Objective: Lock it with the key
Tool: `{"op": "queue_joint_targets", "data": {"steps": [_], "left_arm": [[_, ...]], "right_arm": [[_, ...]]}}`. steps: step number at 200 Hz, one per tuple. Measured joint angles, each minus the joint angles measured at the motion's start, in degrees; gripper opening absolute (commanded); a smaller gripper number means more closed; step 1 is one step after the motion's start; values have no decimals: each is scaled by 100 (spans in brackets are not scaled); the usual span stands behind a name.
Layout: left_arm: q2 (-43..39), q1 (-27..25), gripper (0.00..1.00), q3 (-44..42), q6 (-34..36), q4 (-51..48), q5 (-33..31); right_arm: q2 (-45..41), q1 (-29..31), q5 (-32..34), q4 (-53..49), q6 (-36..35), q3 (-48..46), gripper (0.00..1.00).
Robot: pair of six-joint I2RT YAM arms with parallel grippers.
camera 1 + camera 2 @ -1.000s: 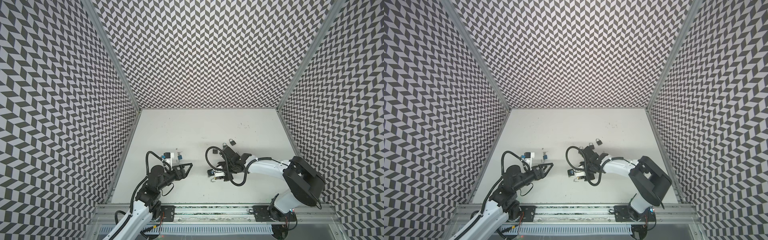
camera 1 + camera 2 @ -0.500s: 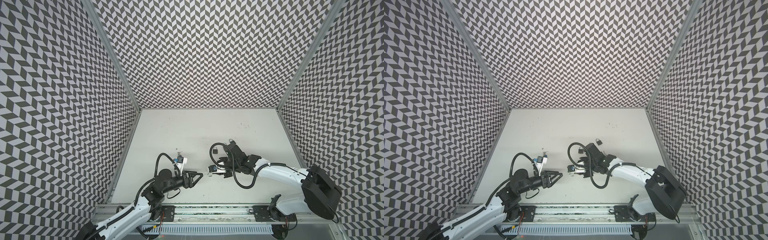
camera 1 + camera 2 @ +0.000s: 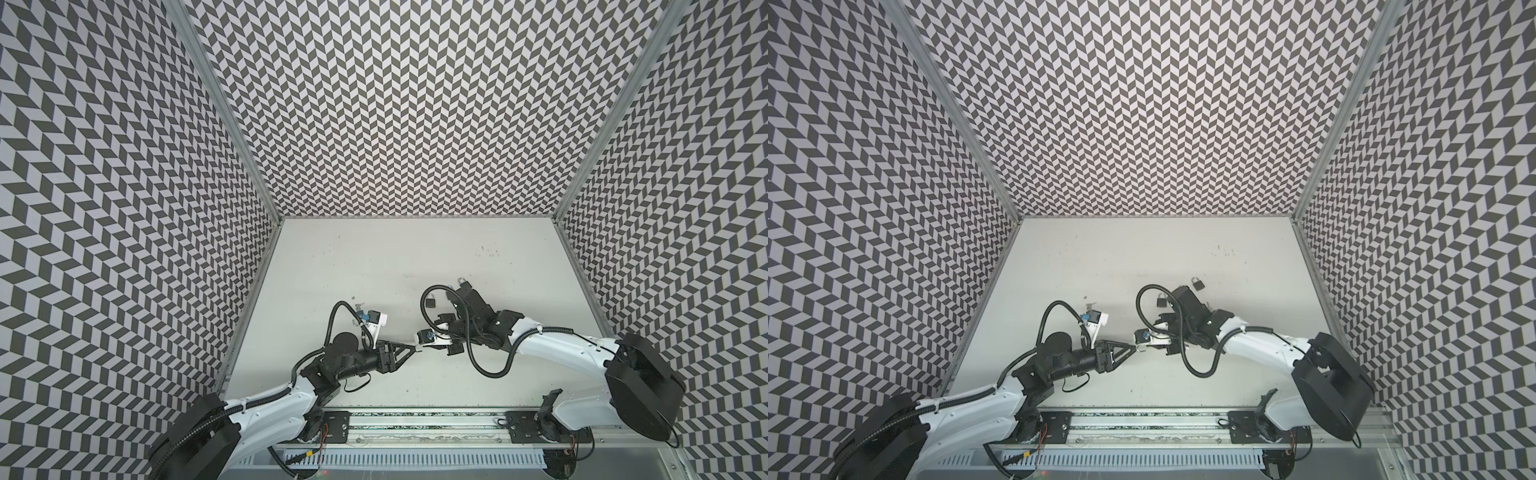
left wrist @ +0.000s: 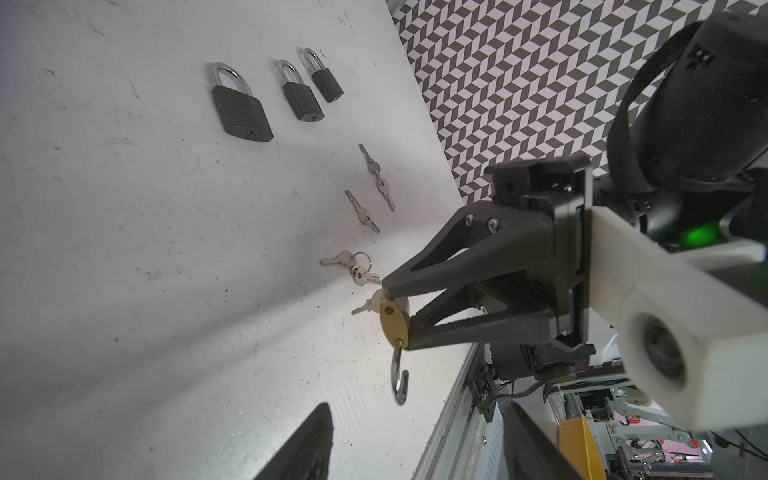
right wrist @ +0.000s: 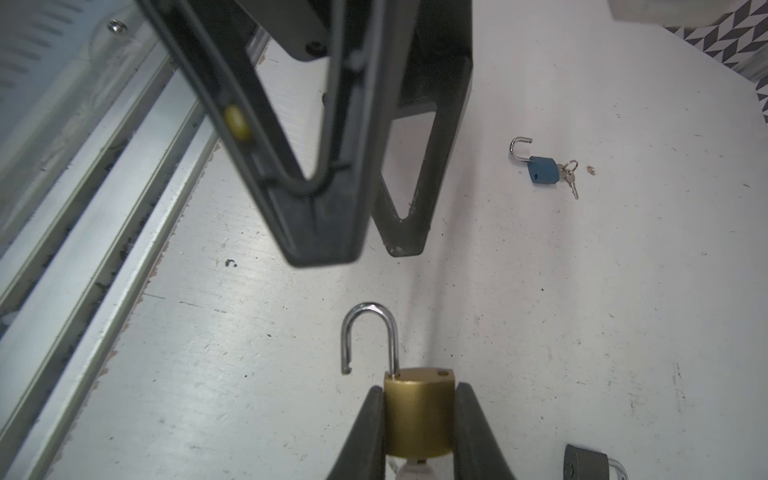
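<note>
A brass padlock [image 5: 417, 415] sits clamped between the fingers of my right gripper [image 5: 417, 388], a little above the table. Its steel shackle [image 5: 368, 336] is swung open and points at my left gripper [image 4: 415, 415]. A key [image 4: 365, 307] sticks out of the lock's underside. In the left wrist view the padlock [image 4: 392, 322] shows end-on in the right gripper [image 4: 397, 316]. My left gripper's fingers [image 5: 324, 208] stand apart just short of the shackle tip, with nothing between them. In both top views the two grippers meet tip to tip [image 3: 417, 347] [image 3: 1137, 348].
Three black padlocks [image 4: 241, 108] [image 4: 301, 97] [image 4: 326, 81] lie in a row, with loose key sets [image 4: 376, 174] [image 4: 353, 266] near them. A blue padlock [image 5: 542, 169] with keys lies open on the table. The front metal rail [image 5: 104, 208] runs close by.
My left arm has swung right and forward until its tips reach the right gripper. Its jaws have narrowed. The right arm has shifted, still holding the brass padlock.
</note>
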Motion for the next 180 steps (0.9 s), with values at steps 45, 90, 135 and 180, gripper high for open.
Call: {"op": "queue_joint_targets", "data": {"steps": [45, 90, 135, 180], "left_arm": [[426, -111, 56, 195, 2, 243, 2], [632, -188, 51, 232, -4, 289, -7], [772, -219, 33, 313, 15, 330, -22], [883, -251, 15, 367, 28, 328, -66]], "right_arm": [[-17, 0, 0, 79, 46, -4, 16], [-87, 0, 0, 184, 133, -52, 16], [-87, 0, -7, 234, 186, -52, 14], [-140, 0, -63, 319, 234, -85, 14]]}}
